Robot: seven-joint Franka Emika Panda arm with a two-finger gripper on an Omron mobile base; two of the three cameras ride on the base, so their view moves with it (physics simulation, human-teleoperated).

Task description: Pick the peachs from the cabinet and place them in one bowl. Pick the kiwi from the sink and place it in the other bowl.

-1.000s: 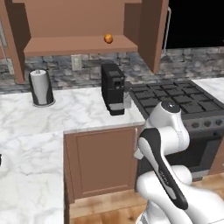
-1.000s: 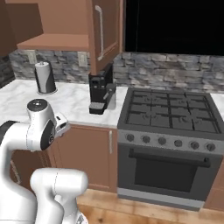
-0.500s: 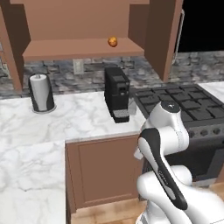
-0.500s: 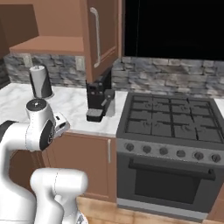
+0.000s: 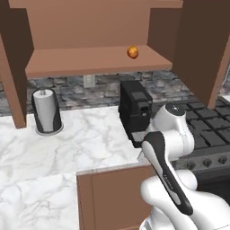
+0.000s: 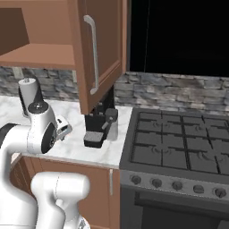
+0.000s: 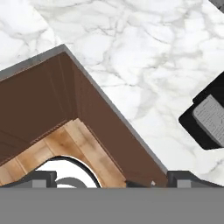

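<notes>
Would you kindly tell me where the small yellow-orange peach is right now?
In the left base view, the small yellow-orange peach sits on the shelf of the open brown wooden cabinet, toward its right end, above the black coffee machine.

A peach (image 5: 132, 52) lay on the shelf inside the open cabinet (image 5: 94, 60), toward its right end. Below on the counter (image 5: 90, 143), a paper-towel roll (image 5: 46, 111) stood far left and a coffee machine (image 5: 134, 110) right, just beside the stove (image 6: 179, 152).

Matt brown wooden cabinet (image 5: 90, 31), glossy veined marble counter (image 5: 90, 143), rough grey stone backsplash (image 5: 103, 87).
</notes>
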